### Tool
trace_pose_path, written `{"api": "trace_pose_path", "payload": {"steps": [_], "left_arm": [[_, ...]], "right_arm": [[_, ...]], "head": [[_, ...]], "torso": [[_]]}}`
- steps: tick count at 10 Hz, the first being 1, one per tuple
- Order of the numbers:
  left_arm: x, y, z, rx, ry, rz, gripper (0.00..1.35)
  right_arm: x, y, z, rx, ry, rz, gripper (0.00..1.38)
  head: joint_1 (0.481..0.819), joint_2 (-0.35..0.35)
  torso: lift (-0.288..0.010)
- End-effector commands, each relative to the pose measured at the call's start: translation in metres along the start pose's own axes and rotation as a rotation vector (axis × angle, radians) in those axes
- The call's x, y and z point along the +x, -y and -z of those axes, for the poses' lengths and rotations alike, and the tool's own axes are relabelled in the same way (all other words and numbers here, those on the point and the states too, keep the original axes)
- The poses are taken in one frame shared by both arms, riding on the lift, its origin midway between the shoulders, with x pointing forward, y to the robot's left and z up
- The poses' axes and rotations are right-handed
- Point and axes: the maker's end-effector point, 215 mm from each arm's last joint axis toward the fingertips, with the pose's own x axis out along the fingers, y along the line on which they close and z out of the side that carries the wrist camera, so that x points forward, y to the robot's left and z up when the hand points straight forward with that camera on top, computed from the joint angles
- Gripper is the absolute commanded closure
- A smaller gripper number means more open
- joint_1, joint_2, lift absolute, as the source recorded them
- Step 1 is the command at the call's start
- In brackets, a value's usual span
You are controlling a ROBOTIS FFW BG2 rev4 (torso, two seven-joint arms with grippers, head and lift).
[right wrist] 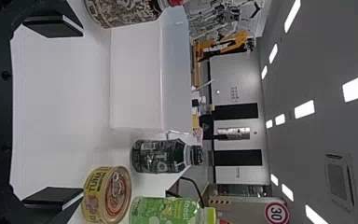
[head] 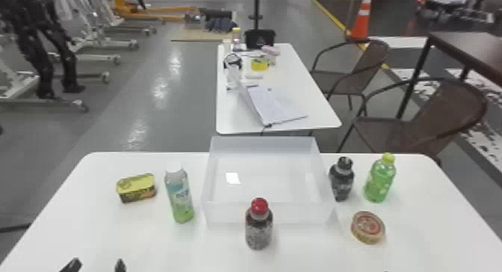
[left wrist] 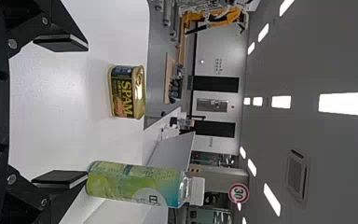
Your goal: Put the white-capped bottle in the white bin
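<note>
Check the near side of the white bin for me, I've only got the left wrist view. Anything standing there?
Observer: Yes, a bottle with a red cap stands upright at the near side of the white bin, outside it.
Operator: Right gripper holding anything?
Observer: No, the right wrist view has the right gripper with its fingers spread well apart and nothing between them.
</note>
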Motion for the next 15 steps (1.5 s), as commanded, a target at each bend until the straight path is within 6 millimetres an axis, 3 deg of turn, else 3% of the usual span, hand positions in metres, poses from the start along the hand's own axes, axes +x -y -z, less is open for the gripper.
{"api": "trace_pose_path", "payload": {"steps": [1, 4, 7, 10, 15], "left_arm": [[0.000, 0.002, 0.001, -0.005, 0.000, 0.000, 0.31], [0.002, 0.007, 0.001, -0.010, -0.002, 0.008, 0.31], [0.015, 0.031, 0.004, -0.033, -0.014, 0.058, 0.31], [0.046, 0.066, 0.008, -0.056, -0.024, 0.187, 0.31], [0.096, 0.094, 0.012, 0.046, -0.069, 0.390, 0.30]], "right_arm": [[0.000, 0.000, 0.000, 0.000, 0.000, 0.000, 0.09], [0.000, 0.000, 0.000, 0.001, 0.000, 0.000, 0.09], [0.000, 0.000, 0.000, 0.001, 0.001, 0.000, 0.09], [0.000, 0.000, 0.000, 0.003, 0.001, 0.001, 0.09], [0.002, 0.000, 0.000, 0.005, 0.002, 0.001, 0.09]], "head": [[0.549, 0.000], [0.549, 0.000], [0.549, 0.000], [0.549, 0.000], [0.549, 0.000]], "torso": [[-0.100], [-0.100], [-0.100], [-0.100], [-0.100]]}}
